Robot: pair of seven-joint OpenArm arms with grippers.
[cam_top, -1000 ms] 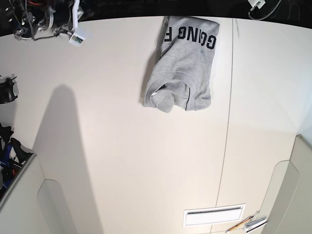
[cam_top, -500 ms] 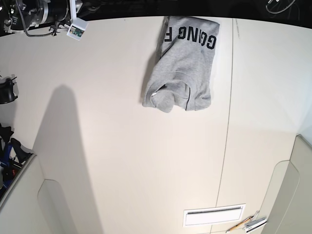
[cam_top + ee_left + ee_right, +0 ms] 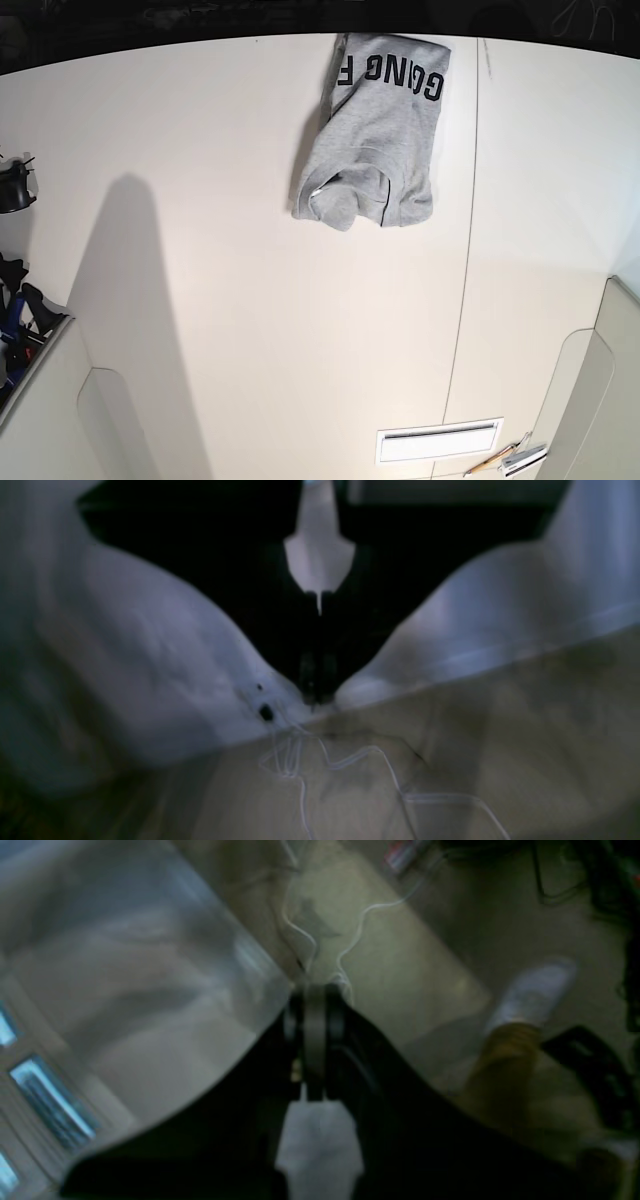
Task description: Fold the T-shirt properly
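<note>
The T-shirt [image 3: 375,130] lies at the far middle of the white table [image 3: 250,300], light grey and folded into a narrow bundle. Its black lettering shows at the far end and its near end is bunched. Neither arm shows in the base view. In the left wrist view my left gripper [image 3: 315,697] is shut with nothing in it, over the table's edge and the floor. My right gripper [image 3: 314,992] is likewise shut and empty in the right wrist view, and no cloth is near it. Both wrist views are blurred.
A seam [image 3: 468,250] runs down the table right of the shirt. A slotted vent [image 3: 438,440] and some pens [image 3: 510,460] lie at the near right. Dark gear [image 3: 15,190] sits at the left edge. White cables [image 3: 325,760] and a person's shoe [image 3: 532,995] are on the floor.
The arm parts seen at the far left and far right corners of the base view have withdrawn out of frame. The T-shirt has not moved.
</note>
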